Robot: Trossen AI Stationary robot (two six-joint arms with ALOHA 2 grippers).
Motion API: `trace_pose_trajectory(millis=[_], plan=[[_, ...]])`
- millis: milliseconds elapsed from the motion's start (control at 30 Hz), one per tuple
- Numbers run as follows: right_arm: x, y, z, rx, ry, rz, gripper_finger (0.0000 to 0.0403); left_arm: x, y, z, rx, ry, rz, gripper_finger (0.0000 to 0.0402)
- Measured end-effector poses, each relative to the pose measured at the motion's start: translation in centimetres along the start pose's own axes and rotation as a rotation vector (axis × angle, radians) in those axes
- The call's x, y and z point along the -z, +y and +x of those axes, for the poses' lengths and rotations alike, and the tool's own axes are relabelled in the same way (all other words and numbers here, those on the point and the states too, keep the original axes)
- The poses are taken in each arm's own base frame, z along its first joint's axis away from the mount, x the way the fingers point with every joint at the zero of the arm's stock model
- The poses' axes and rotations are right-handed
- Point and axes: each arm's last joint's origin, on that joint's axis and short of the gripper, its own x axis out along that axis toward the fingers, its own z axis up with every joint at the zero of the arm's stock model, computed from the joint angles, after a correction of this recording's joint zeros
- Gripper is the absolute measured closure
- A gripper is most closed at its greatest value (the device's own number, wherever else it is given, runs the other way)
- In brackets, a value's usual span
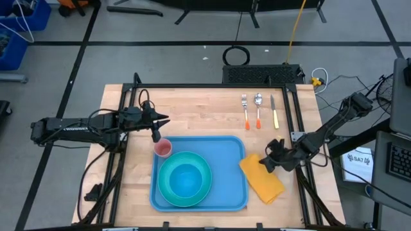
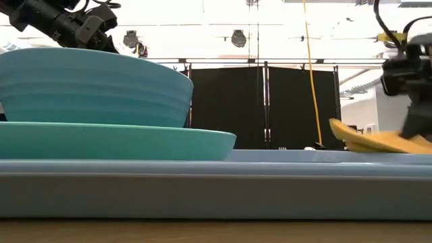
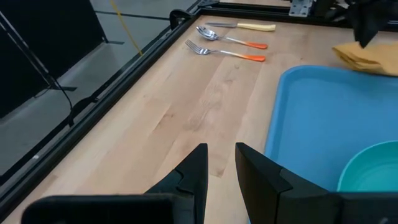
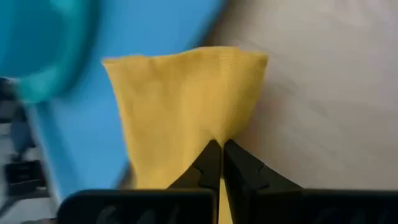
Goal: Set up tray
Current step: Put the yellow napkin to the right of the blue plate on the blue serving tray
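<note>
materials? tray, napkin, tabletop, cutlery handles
Tray: looks like smooth blue moulded plastic, rounded corners and raised rim.
Napkin: yellow woven cloth, fine weave visible, draping limp from the right pincer.
Tabletop: light wood, grain and plank seams show.
Fork and spoon: shiny metal heads, orange handles, probably plastic. Knife: pale yellow handle, likely the same.

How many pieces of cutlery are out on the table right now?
3, in a row on the bare wood beyond the tray: a fork, a spoon, both orange-handled, and a yellow-handled knife. None is on the tray yet. The bowl could hide something small.
</note>
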Motion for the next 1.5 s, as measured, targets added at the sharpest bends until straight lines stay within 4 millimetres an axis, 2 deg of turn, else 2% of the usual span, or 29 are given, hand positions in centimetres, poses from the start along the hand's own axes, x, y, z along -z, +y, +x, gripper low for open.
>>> trace_pose_trajectory(millis=[400,567,733,1133,1400,1500], plan=[[-1.1,2.2,-0.3,-0.208,-0.106,-0.076,0.0402,0.0,0.0,0.0,-0.007,0.0,-0.011,0.0314],[-1.0,1.1,0.0,-0.095,-0.074,-0.071,0.0403,0.0,0.0,0.0,-0.007,0.0,-0.012,0.0314],[-1.1,0.4,-0.1,-0.028,-0.113,-0.076,0.0403,0.0,0.0,0.0,-0.007,0.001,-0.015,0.0314],[-0.6,-3.6,-0.8,0.361,-0.002,0.027,0.0403,0.1,0.0,0.0,-0.007,0.005,-0.022,0.0314],[-0.5,-3.6,-0.9,0.366,0.049,0.068,0.0402,0.1,0.0,0.0,-0.008,0.005,-0.023,0.0314],[-0.3,-3.6,-0.8,0.359,0.087,0.069,0.0387,0.1,0.0,0.0,-0.008,0.005,-0.017,0.0314]])
